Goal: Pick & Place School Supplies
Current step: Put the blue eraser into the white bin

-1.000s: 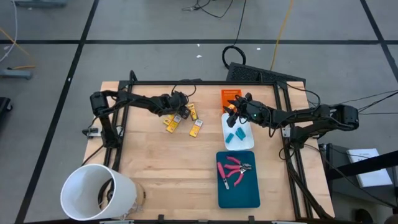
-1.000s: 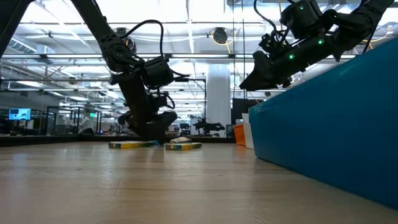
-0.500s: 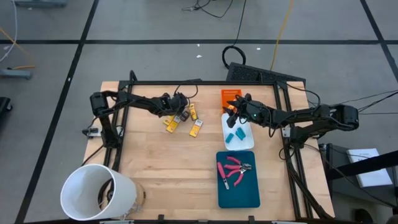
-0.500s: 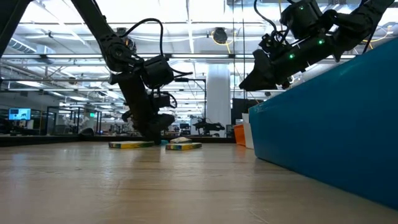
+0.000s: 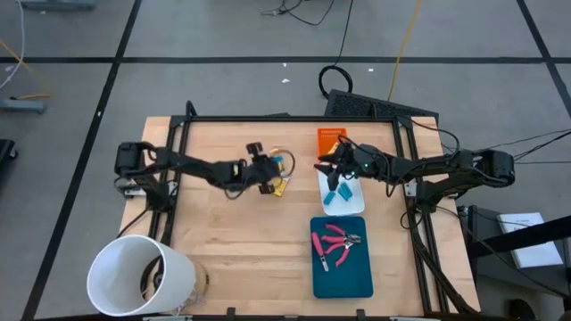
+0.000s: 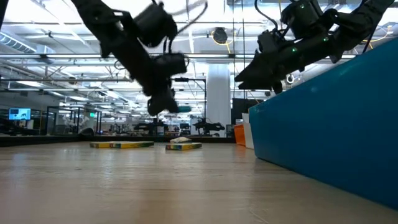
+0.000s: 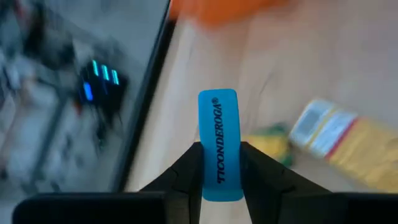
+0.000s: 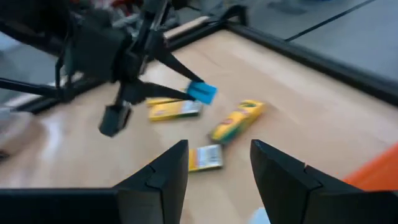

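My left gripper (image 5: 270, 169) hangs above the table's middle, shut on a light-blue eraser (image 7: 218, 144), which the right wrist view also shows (image 8: 202, 92). Several yellow-orange crayon boxes (image 8: 236, 121) lie flat on the wood below and beside it (image 5: 278, 185). My right gripper (image 8: 217, 177) is open with nothing between its fingers, above the far end of the white tray (image 5: 354, 207). Three light-blue pieces (image 5: 332, 198) lie in that tray. Pink-handled tools (image 5: 337, 242) lie in the teal tray (image 5: 343, 281). My left gripper pinches the eraser's two long narrow sides (image 7: 203, 163) between its two fingers (image 7: 186, 171), at the eraser's near end. The fingers slant downward and run along the eraser. Most of it sticks out past the fingertips, printed face up. It is lifted clear of the table (image 6: 183, 108).
An orange tray (image 5: 330, 138) lies beyond the white one. A big white bucket (image 5: 138, 276) stands at the near left corner. A black frame (image 5: 178, 178) borders the board's left, far and right sides. The teal tray's wall (image 6: 329, 124) fills the low view's right.
My left gripper has shut on the blue eraser at the crayon boxes and lifted it off the table. It has swung toward the table's near right, toward the white tray, and rolled about its own line. The right gripper's wrist has turned a little in place.
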`<state>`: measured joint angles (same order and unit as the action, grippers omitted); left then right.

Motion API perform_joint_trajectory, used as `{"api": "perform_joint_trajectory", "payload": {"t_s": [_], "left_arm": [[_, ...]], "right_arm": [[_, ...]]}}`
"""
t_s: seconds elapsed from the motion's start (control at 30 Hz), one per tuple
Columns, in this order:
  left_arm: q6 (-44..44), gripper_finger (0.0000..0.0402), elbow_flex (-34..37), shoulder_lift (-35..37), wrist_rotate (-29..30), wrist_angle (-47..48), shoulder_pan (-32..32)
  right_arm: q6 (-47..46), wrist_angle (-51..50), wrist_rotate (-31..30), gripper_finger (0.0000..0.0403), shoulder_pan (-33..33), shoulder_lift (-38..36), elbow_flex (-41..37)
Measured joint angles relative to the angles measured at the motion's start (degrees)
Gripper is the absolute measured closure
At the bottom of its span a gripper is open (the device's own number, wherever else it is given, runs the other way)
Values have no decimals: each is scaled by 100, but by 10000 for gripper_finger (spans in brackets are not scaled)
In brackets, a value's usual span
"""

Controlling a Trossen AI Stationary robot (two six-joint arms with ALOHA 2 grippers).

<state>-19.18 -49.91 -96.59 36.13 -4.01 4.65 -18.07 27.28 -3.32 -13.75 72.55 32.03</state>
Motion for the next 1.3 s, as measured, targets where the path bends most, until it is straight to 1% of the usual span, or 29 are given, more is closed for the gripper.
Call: {"api": "perform_joint_trajectory", "payload": {"t_s": [0.1, 0.2, 0.33, 0.4, 0.57, 0.73, 0.83, 1.0, 1.1, 1.2, 1.3], "left_arm": [[-908, 310, -2, -20, 96, -673, -429], [-1602, 310, -5, -22, 547, -1377, -795], [-2271, 309, -13, -19, 785, -1917, -1092], [-2432, 309, -13, -18, 839, -2109, -1184], [-2561, 309, -15, -18, 1018, -2271, -1255], [-2569, 309, -15, -16, 958, -2282, -1255], [-2581, 309, -15, -16, 886, -2310, -1278], [-2614, 309, -15, -16, 885, -2310, -1310], [-2614, 309, -17, -16, 813, -2310, -1306], [-2607, 309, -17, -14, 589, -2312, -1304], [-2579, 309, -17, -14, 570, -2320, -1307]], "right_arm": [[-123, 216, 121, 233, 159, 26, 0], [-136, 672, 197, 228, 363, 184, -1], [-323, 1454, 214, 215, 532, 515, -2], [-378, 1655, 255, 205, 560, 683, -2], [-667, 2153, 665, 177, 561, 1065, 73], [-679, 2243, 663, 168, 561, 1421, 336], [-677, 2226, 663, 173, 561, 1572, 451], [-668, 2294, 661, 191, 561, 1567, 479], [-670, 2376, 667, 208, 561, 1567, 479], [-667, 2365, 807, 230, 558, 1567, 479], [-659, 2351, 816, 254, 561, 1567, 479]]}}
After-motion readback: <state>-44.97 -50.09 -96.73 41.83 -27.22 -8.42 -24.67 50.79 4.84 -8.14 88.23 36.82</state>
